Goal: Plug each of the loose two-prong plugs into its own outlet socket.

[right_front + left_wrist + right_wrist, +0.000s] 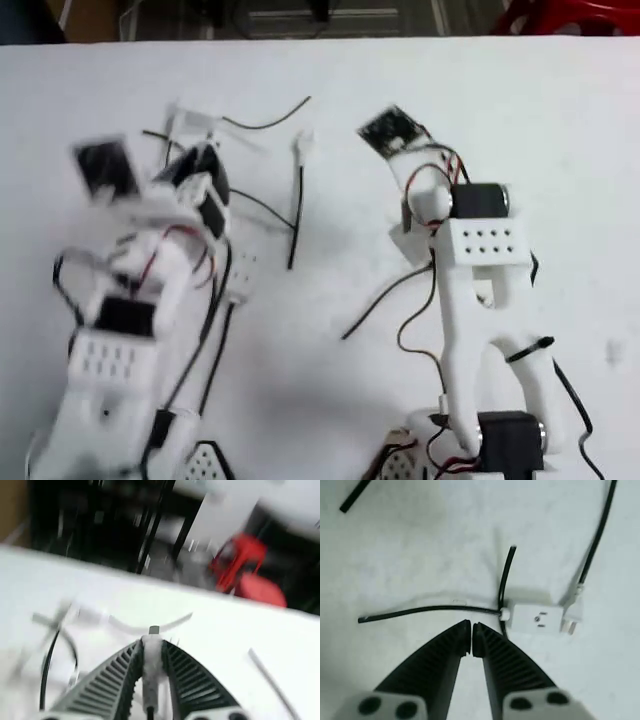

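Now the left gripper is clamped on a white plug, prongs pointing forward — the right gripper, fingers all but touching, holds nothing, just beside the outlet lying on the table.

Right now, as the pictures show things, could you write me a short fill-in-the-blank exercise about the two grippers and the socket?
1. The left gripper has its jaws shut on a white two-prong ____.
2. The right gripper has its jaws shut on ____.
3. The cord leaving the white outlet socket is ____ in colour.

Missing words: plug; nothing; black.
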Motion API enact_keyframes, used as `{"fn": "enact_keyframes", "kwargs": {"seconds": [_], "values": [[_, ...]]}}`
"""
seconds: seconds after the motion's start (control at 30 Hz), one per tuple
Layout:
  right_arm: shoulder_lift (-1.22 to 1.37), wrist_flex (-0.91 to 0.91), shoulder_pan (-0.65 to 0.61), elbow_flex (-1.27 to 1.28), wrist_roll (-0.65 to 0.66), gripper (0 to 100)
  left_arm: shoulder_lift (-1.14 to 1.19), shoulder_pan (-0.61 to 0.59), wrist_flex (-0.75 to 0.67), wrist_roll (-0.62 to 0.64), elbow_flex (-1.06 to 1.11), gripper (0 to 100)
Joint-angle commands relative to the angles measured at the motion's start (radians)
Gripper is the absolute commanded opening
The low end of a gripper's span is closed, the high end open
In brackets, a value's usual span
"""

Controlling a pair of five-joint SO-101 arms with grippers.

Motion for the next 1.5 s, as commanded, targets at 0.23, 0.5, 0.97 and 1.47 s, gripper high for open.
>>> {"fn": "enact_keyframes", "kwargs": {"seconds": [0.23,0.5,0.97,1.47], "values": [[-0.016,-0.188,0.005,0.462,-0.06,2.3,0.679,-0.074,0.614,0.21,-0.664,2],[-0.018,-0.334,0.004,0.611,-0.06,2.0,0.863,-0.005,1.0,0.466,-0.945,2],[-0.015,-0.337,0.004,0.615,-0.063,2.0,1.056,0.073,1.039,0.836,-0.951,2],[-0.018,-0.337,0.008,0.635,-0.063,2.0,1.233,0.076,1.043,0.839,-1.148,2]]}}
